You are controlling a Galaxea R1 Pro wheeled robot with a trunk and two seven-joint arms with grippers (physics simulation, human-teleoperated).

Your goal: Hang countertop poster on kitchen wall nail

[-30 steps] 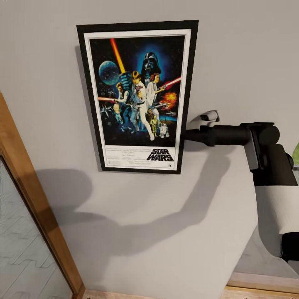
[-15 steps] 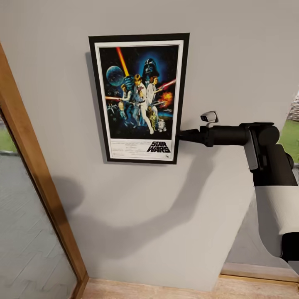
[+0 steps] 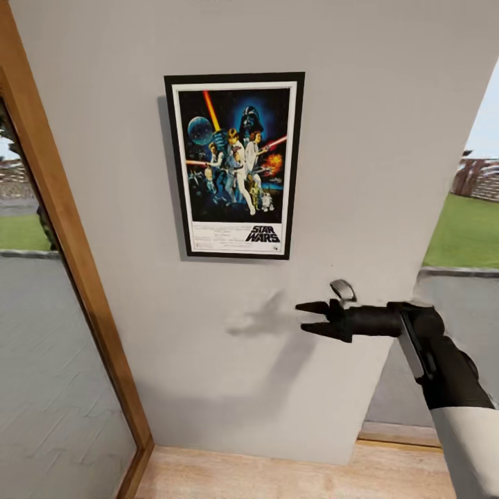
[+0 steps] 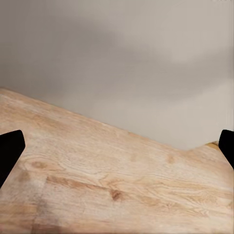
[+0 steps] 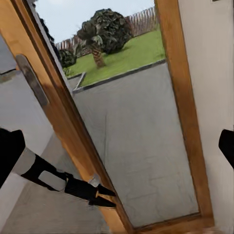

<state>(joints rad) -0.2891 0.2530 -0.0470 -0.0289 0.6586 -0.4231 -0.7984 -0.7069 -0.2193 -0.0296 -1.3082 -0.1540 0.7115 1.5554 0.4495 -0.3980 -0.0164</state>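
Now the upright Star Wars film poster [image 3: 234, 166], with its thin black frame, white border and bright figures on dark blue, hangs flat on the plain pale grey wall [image 3: 374, 138], its logo at the bottom. No pincer touches it. The right pincer [image 3: 308, 317] on its black arm is below the poster and off toward its right lower corner, well clear of the frame, with both dark fingers spread apart and nothing between them; its shadow falls on the wall just beside it. A light wooden door frame [image 3: 66, 242] runs down the left of the wall, with glass beyond it showing grey paving and grass. Pale wooden floorboards [image 3: 277, 478] meet the wall at its foot. In the left wrist view, the left pincer's [image 4: 117, 151] dark fingertips [image 4: 9, 151] sit at opposite edges, spread wide and empty, over wood-grain floor and grey wall.
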